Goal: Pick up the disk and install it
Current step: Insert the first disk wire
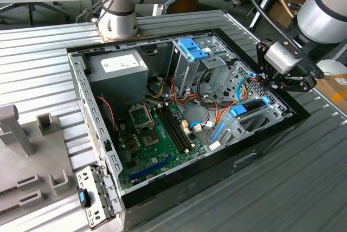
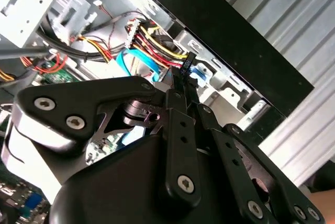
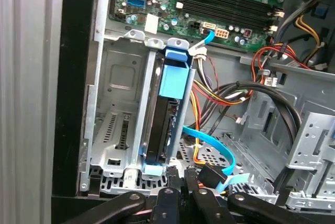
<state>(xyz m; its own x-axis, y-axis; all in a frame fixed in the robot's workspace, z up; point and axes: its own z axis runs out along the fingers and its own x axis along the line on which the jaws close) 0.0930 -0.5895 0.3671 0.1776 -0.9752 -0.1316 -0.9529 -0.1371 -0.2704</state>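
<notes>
Your gripper (image 3: 179,179), fingers closed on a black cable connector, is holding it beside the disk (image 3: 163,124) sitting edge-up in the case's (image 1: 260,150) drive bay (image 3: 118,130); no writing readable.

1. The flat dark metal disk with glossy bright blue plastic rails (image 3: 163,116) stands edge-up in a dull grey sheet-metal bay (image 3: 118,124).
2. The matt black metal gripper (image 3: 180,179) shows smooth linkage arms and bright screw heads.
3. The green circuit board (image 1: 157,134) looks glossy.
4. The pale ribbed metal table (image 1: 43,58) has a satin, grooved surface.
5. The open black computer case (image 1: 255,153) has smooth painted walls.
</notes>
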